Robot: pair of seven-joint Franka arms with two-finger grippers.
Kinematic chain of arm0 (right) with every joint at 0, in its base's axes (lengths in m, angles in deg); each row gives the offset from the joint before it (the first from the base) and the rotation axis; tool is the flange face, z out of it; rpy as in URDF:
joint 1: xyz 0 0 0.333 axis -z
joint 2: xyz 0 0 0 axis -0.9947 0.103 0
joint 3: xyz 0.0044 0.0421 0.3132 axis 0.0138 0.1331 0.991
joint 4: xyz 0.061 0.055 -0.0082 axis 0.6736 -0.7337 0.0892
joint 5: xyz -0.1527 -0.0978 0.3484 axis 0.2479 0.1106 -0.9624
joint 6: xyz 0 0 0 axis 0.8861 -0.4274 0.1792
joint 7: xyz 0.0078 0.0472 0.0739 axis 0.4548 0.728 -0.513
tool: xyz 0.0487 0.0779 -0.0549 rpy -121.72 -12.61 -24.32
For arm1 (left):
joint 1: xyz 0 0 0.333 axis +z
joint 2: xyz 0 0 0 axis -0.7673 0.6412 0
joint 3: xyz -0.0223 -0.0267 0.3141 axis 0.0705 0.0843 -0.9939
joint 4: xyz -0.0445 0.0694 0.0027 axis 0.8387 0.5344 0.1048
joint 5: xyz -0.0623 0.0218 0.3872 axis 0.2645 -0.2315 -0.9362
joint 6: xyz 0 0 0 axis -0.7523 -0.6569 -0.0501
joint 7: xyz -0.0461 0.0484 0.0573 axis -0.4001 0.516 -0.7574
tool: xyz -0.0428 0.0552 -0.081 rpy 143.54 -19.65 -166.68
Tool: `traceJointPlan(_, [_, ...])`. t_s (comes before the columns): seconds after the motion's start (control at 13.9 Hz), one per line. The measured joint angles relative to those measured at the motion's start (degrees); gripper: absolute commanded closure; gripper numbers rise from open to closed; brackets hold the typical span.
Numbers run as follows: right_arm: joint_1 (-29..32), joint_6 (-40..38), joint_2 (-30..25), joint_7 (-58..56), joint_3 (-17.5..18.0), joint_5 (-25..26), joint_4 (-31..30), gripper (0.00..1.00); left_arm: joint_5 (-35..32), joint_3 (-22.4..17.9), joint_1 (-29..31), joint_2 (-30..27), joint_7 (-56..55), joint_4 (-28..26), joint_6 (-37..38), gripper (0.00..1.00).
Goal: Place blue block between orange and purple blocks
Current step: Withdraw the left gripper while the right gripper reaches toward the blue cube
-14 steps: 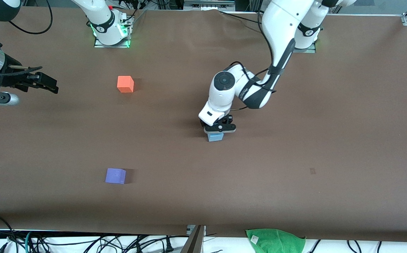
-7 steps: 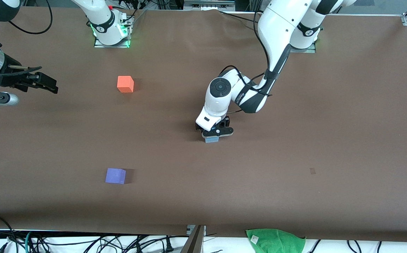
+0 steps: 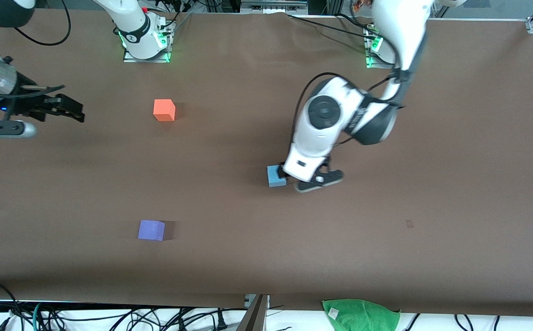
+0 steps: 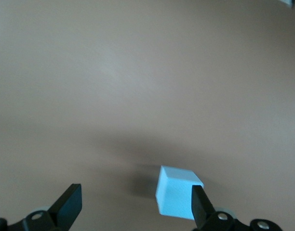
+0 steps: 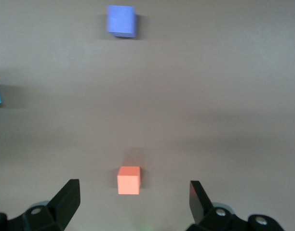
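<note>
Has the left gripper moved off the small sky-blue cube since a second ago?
Yes. The left gripper, open, has shifted off the sky-blue cube toward the left arm's end of the table; the cube stays put.

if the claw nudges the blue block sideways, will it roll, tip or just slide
Probably slide: the blue block is a squat cube sitting flat on the table, so rolling looks unlikely. Its matte faces suggest a claw would not slip much. It looks light for its size, though that cannot be confirmed.

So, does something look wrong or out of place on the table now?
Yes. The blue block sits alone on the table, toward the left arm's end, not between the orange block and the purple block. The left hand is open beside it, holding nothing.
</note>
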Motion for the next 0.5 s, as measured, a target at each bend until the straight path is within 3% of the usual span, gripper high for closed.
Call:
traceJointPlan(0.22, [-3.75,0.4,2.67,0.11,0.24,0.0,-0.26,0.0,0.0,-0.12,6.2,-5.32,3.83,-0.03,7.54,0.0])
traceJointPlan(0.5, [-5.29,1.21,10.27,-0.12,0.28,-0.68,-0.23,0.0,-0.01,-0.64,13.96,-11.6,20.39,-0.07,14.98,0.0])
